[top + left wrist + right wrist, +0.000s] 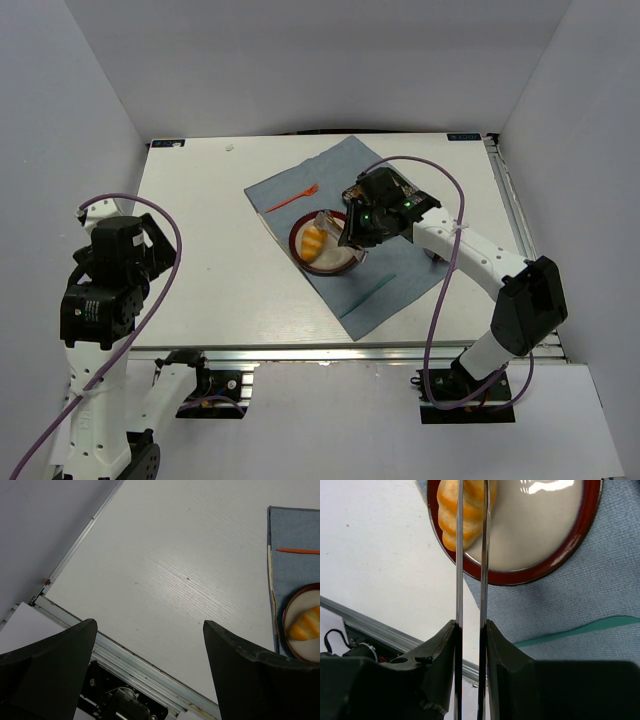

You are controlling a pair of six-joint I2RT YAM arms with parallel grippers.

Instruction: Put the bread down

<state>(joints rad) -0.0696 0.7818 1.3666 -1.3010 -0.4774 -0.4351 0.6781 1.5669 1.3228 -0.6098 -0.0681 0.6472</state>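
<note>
Golden, ridged bread (447, 510) on the plate (535, 527) — right gripper (471, 630) clamps tongs (483, 580) squeezed narrow.

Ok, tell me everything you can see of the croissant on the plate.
The croissant is small and golden-yellow, with orange ridges across its segments, and glossy like a plastic toy. It lies inside the red-rimmed plate, close to the rim. The two thin metal blades of the tongs, held by the right gripper, reach onto it; whether they pinch it cannot be told.
</note>
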